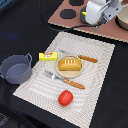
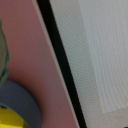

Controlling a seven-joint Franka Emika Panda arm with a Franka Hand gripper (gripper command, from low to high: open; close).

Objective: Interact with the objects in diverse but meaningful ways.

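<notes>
The white robot gripper (image 1: 100,12) hangs at the frame's upper right over a pink board (image 1: 107,27); whether its jaws are spread cannot be told. Well below-left, a golden-brown bread loaf (image 1: 69,64) lies mid-frame on a pale striped placemat (image 1: 97,55), with a red tomato (image 1: 65,97) lower down.

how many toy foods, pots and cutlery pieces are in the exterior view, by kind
toy foods: 3 (bread loaf, butter block, tomato)
pots: 3 (grey-blue pot, pot at top edge, pot at right edge)
cutlery: 2 (fork, knife)
total: 8
</notes>
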